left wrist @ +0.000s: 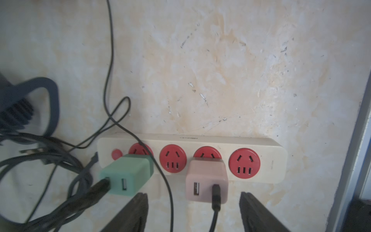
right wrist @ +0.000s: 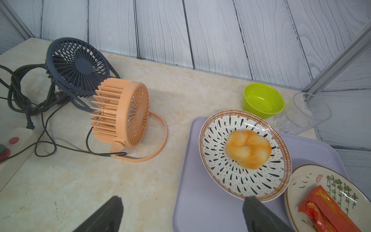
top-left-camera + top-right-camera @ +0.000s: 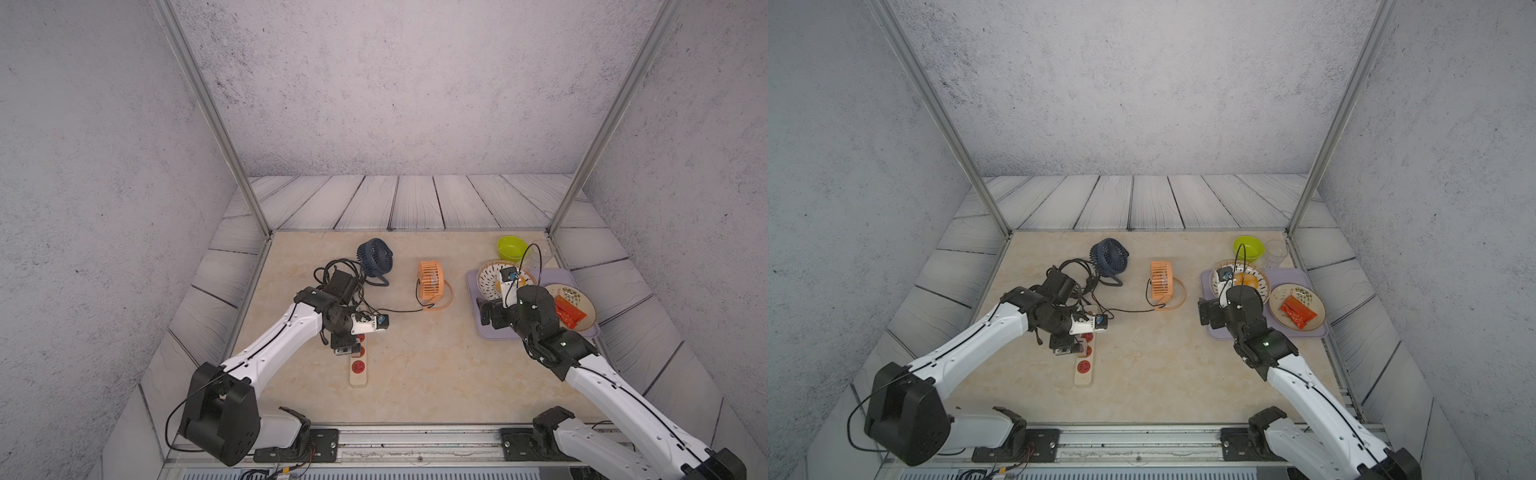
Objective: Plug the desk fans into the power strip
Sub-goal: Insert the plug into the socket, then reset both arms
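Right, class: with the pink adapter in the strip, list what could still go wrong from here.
1. A thin black cable runs beside a finger of the open left gripper; pulling away could snag it and tug the pink adapter from the power strip.
2. The open right gripper hangs well above the tray; a move down might knock the patterned plate.

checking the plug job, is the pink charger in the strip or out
In: the pink charger stands on the power strip, covering the lower slots of a red socket.
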`<action>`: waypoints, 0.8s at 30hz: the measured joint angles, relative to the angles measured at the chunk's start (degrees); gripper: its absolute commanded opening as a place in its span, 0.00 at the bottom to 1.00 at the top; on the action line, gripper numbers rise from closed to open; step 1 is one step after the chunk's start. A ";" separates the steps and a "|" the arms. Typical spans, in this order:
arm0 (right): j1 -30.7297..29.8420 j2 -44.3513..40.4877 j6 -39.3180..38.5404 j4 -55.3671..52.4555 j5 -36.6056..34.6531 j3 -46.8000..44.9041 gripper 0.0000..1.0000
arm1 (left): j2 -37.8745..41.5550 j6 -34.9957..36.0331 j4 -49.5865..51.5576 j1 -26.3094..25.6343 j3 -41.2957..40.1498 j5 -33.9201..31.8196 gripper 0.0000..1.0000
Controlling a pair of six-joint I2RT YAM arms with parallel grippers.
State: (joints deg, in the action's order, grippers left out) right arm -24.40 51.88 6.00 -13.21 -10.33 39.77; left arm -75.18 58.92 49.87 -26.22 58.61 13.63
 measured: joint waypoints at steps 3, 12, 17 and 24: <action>0.00 -0.11 0.07 -0.17 0.31 0.00 0.99 | 3.26 -0.98 0.17 0.04 1.81 1.11 0.86; 0.00 -0.11 1.29 -0.22 0.28 0.00 0.99 | 7.56 -9.16 -2.69 2.93 2.97 2.82 0.95; 0.00 -0.11 1.73 0.28 -1.03 0.00 0.99 | 9.94 -17.16 -10.43 7.80 -1.33 0.83 1.00; 0.00 -0.52 1.09 6.73 -5.77 -3.43 0.99 | 10.73 -31.34 -22.93 15.82 -6.38 -3.17 1.00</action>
State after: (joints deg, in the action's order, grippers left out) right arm -24.40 51.35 7.09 -6.48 -16.10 36.34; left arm -64.45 27.57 26.94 -10.39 52.23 10.46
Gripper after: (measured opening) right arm 0.989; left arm 0.996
